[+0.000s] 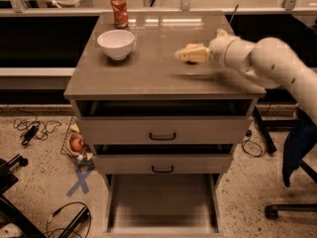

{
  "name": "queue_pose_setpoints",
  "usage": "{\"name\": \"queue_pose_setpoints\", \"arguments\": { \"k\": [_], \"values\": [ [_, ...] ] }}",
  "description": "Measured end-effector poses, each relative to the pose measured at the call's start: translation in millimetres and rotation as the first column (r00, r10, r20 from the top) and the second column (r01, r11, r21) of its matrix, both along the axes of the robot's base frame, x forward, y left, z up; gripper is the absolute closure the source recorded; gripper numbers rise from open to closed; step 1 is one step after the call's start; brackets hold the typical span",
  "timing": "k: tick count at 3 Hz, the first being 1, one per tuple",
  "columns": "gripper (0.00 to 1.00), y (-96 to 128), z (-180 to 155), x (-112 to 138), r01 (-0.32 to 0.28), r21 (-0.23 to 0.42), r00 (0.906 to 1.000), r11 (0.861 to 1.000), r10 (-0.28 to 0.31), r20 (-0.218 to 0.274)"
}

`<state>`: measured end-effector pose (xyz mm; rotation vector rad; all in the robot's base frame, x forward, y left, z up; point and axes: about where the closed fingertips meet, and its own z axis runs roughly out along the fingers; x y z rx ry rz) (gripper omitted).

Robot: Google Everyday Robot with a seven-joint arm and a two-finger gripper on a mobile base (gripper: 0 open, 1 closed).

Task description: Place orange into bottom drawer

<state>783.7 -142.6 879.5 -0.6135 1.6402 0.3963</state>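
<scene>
My gripper (184, 55) is at the end of the white arm (257, 58), which reaches in from the right. It hovers low over the middle right of the cabinet top (148, 68) and points left. The orange barely shows; the gripper covers the spot where it lay. The bottom drawer (161, 202) is pulled out at the foot of the cabinet, and its flat floor is bare. The two upper drawers, with dark handles, are slightly ajar.
A white bowl (116, 43) and a red can (119, 11) stand on the back left of the top. A wire basket (69, 138) holding a reddish fruit (77, 144) sits on the floor at the left, near cables and a blue tape cross (80, 181). A chair base (292, 209) is at the right.
</scene>
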Motion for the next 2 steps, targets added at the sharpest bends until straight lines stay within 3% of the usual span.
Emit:
{"name": "queue_pose_setpoints", "arguments": {
  "k": [1, 2],
  "values": [
    [0.0, -5, 11, 33, 0.007, -0.001, 1.0, 1.0, -0.007, 0.001],
    [0.0, -4, -6, 46, 0.02, 0.083, 0.995, 0.996, -0.012, -0.099]
  ]
}}
